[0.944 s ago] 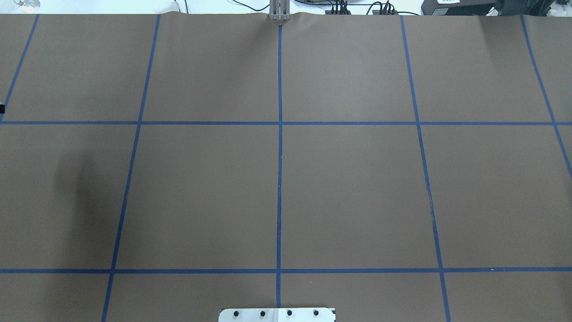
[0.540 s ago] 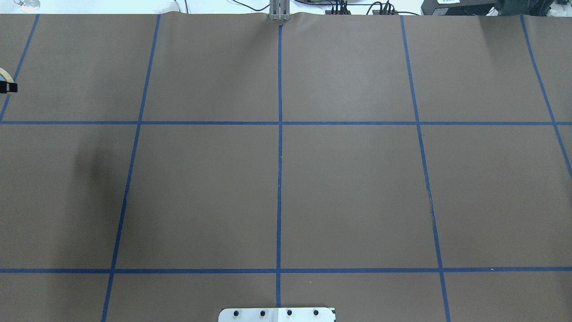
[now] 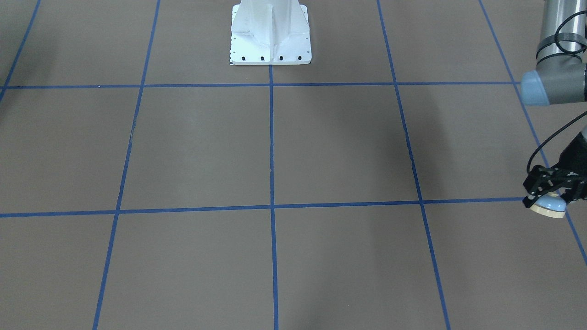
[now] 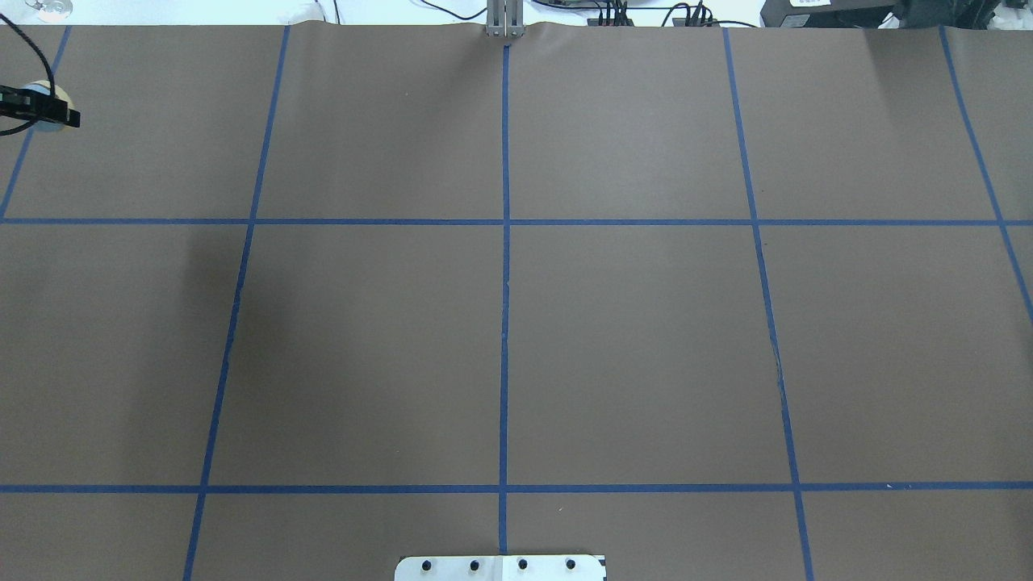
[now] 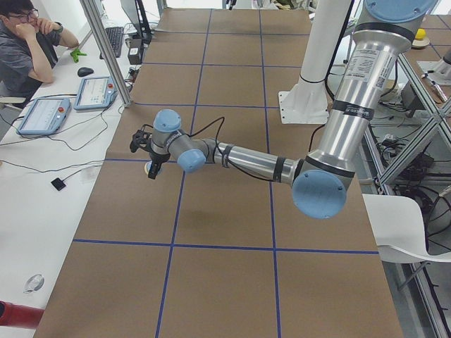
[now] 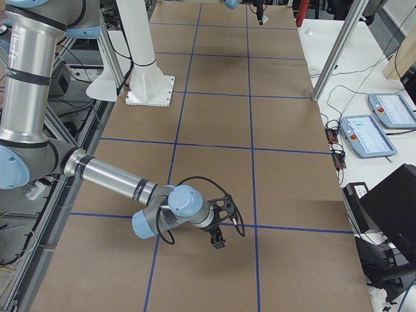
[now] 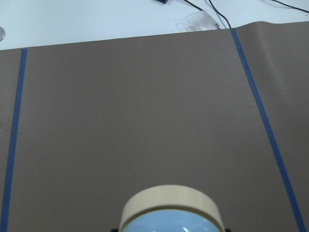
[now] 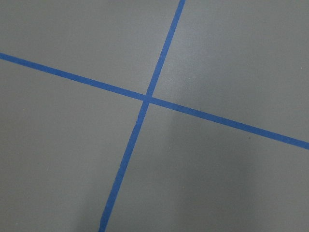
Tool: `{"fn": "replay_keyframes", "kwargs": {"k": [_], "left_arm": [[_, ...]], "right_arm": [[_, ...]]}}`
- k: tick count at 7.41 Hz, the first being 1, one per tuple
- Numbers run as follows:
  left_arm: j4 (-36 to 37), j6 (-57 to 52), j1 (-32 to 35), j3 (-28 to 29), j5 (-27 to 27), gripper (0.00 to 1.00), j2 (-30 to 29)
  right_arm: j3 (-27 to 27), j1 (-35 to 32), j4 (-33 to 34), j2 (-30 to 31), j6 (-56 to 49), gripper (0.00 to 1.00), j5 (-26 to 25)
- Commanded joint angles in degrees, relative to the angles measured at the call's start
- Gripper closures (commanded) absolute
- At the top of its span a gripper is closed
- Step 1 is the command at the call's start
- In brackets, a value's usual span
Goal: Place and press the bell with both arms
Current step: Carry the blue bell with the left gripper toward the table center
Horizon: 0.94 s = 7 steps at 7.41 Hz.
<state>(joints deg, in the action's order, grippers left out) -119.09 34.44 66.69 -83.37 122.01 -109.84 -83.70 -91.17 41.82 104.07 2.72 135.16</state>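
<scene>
The left hand (image 3: 549, 191) grips the light-blue desk bell (image 3: 548, 206), which hangs just under it above the counter (image 3: 321, 151); I think it should go down straight, base flat, before releasing.

Bell (image 7: 171, 215) cut by btm edge in left wrist view, button unseen; overhead: mostly behind left gripper (image 4: 56, 118). Right gripper (image 6: 219, 242) too small, jaw state unclear.
</scene>
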Motion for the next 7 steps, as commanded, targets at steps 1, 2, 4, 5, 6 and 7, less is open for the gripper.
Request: {"fn": "replay_keyframes", "kwargs": {"k": [1,2,4,5,6,7], "left_arm": [[14.1,-0.3,-7.3,1.8,0.2,1.00,-10.1],[19.8,-0.2,-10.4,3.0,0.2,1.00,-14.7],[29.4,0.4,-16.3,6.1,1.3,1.00,-23.5],[32.7,0.6,-18.5,10.5,4.2,1.00,-29.2],[32.9,1.3,-20.7,14.9,5.0,1.00,-33.2],[32.8,5.9,-24.4,18.4,5.2,1.00,-36.7]], "right_arm": [[0.4,0.0,0.1,-0.8,0.4,0.00,0.0],[0.9,-0.1,0.1,-1.2,0.6,0.00,0.0],[1.0,-0.1,-0.1,-1.5,1.5,0.00,0.0],[1.0,-0.1,-0.1,-1.5,1.5,0.00,0.1],[1.0,-0.1,0.0,-1.5,1.5,0.00,0.1],[1.1,-0.1,-0.1,-1.5,1.8,0.00,0.1]]}}
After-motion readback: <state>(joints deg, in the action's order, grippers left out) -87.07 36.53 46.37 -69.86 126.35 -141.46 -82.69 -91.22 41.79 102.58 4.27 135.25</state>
